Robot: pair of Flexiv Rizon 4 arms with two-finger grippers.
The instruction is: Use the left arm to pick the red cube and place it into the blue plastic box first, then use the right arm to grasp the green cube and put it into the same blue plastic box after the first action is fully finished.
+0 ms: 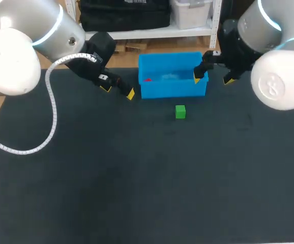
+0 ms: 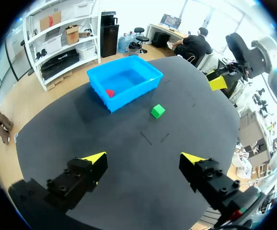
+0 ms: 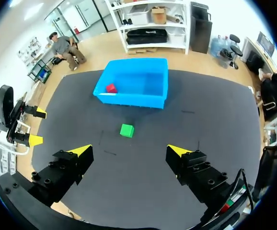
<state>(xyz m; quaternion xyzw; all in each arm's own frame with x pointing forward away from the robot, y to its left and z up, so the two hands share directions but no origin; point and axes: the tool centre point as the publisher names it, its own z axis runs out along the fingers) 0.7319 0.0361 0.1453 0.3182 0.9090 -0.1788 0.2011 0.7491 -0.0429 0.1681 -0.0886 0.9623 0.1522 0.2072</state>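
The red cube (image 1: 147, 79) lies inside the blue plastic box (image 1: 171, 88), near its left wall; it also shows in the box in the wrist views (image 2: 109, 93) (image 3: 111, 88). The green cube (image 1: 180, 112) (image 2: 157, 111) (image 3: 126, 130) sits on the dark table just in front of the box. My left gripper (image 1: 118, 91) (image 2: 143, 158) hangs open and empty to the left of the box. My right gripper (image 1: 213, 79) (image 3: 129, 151) hovers open and empty over the box's right end. The other arm's yellow fingertips (image 2: 218, 83) (image 3: 35, 140) appear in each wrist view.
The table (image 1: 137, 183) is covered by a dark mat. A white coiled cable (image 1: 50, 112) droops from my left arm over the table's left part.
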